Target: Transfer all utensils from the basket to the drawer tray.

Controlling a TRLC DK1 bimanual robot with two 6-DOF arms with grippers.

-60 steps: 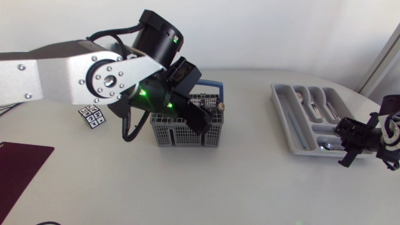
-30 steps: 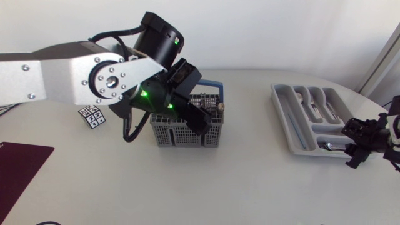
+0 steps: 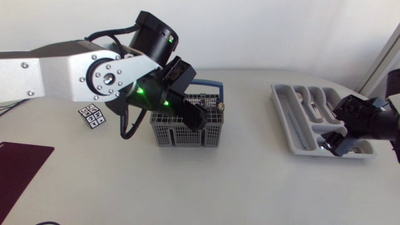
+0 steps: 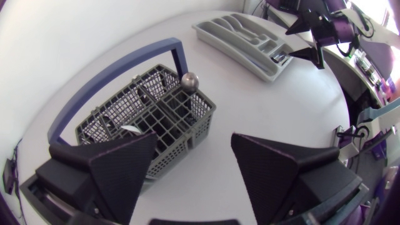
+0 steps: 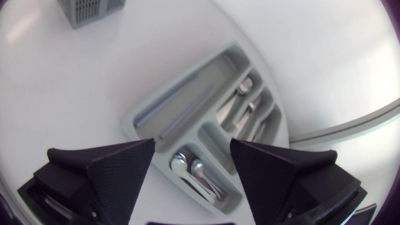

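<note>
Black right hand (image 5: 192, 144) has swung in over the grey tray (image 5: 181, 106)

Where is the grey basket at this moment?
In the head view the basket stands left of centre, under the left claw, far from the tray at the right.

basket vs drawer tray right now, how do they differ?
The basket is dark grey open mesh, tall, with a blue hoop handle; the drawer tray is light grey, solid-walled, shallow. A round-ended utensil sticks up from the basket; spoons lie flat in the tray. Both are compartmented and sit on the table.
</note>
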